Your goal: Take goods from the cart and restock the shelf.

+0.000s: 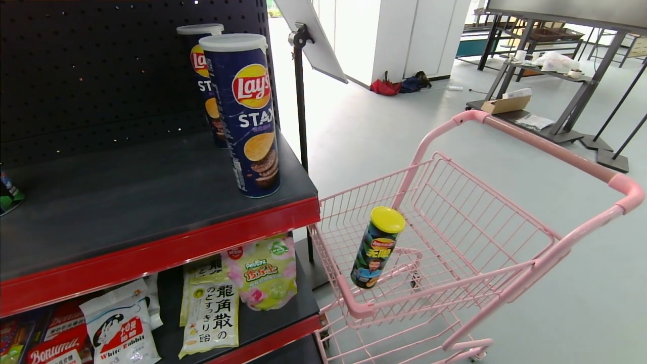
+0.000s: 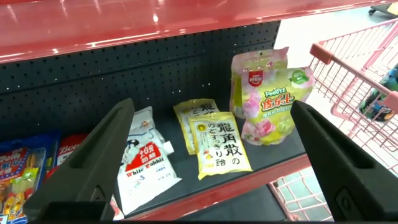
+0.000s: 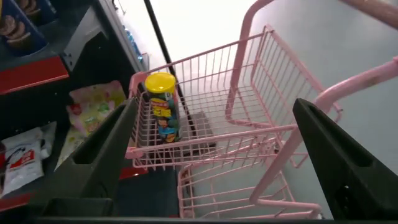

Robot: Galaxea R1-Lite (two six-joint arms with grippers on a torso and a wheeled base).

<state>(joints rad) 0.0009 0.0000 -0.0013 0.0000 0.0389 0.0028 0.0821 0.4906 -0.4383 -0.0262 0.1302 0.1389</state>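
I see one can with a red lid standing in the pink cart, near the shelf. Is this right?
Not quite. The head view shows the lid of the can is yellow, not red. The can does stand in the pink cart, near the shelf.

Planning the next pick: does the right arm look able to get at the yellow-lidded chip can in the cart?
Probably yes. The chip can stands upright in the open-topped pink cart with nothing over it, and the open right gripper faces it from the side.
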